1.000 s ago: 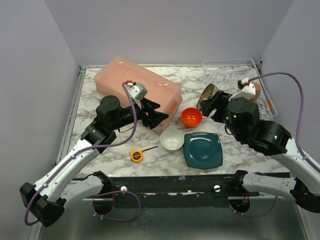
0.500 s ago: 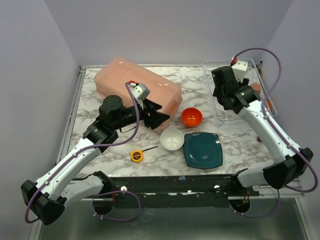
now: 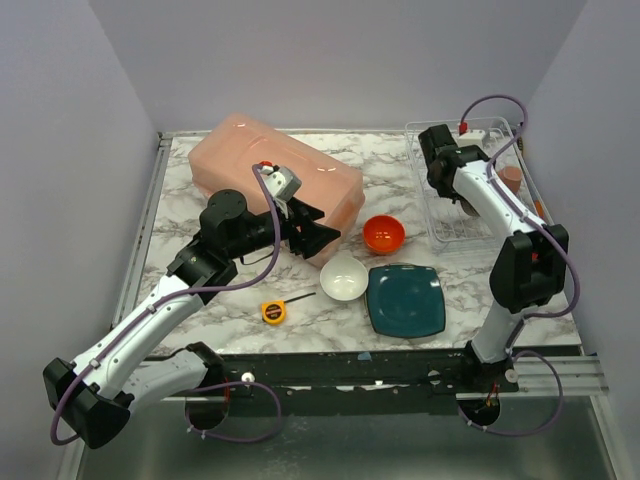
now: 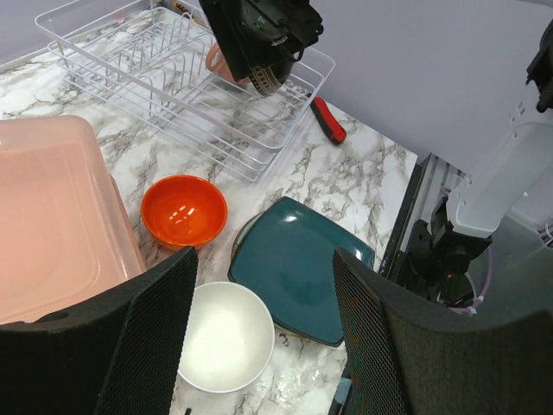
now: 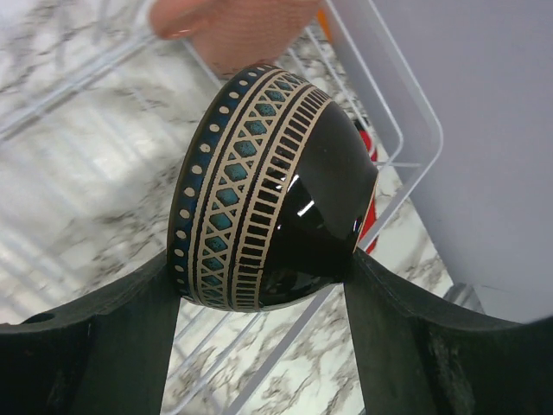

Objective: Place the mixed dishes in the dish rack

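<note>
Right gripper [image 5: 263, 268] is clamped on the dark bowl [image 5: 276, 199], one finger on each side. The bowl is tipped on its side, so you see the glossy black bottom and the tan and teal lattice band. It hangs over the wires of the dish rack [image 3: 440, 130], just beside the pinkish mug [image 3: 512, 178] that's already in there. I honestly can't tell if the bowl is touching the wires or not. Left gripper [image 4: 263, 264] is the opposite story: fingers spread well apart with nothing between them, hovering by the near end of the big pink tub [image 3: 275, 180]. Below and in front of it on the marble table [image 3: 330, 150] sit the orange bowl [image 3: 383, 234], the white bowl [image 3: 343, 277] and the teal square plate [image 3: 406, 300], all close together and none of them racked. The yellow tape measure [image 3: 273, 311] lies off to the left of them, and a red-handled tool [image 4: 328, 121] lies just outside the rack. A second ago the right arm was folded high over the right side of the table, with the bowl by the rack's near corner. Now it's reaching lower toward the back and the bowl is over the rack. The left arm and the loose dishes have barely budged.
</note>
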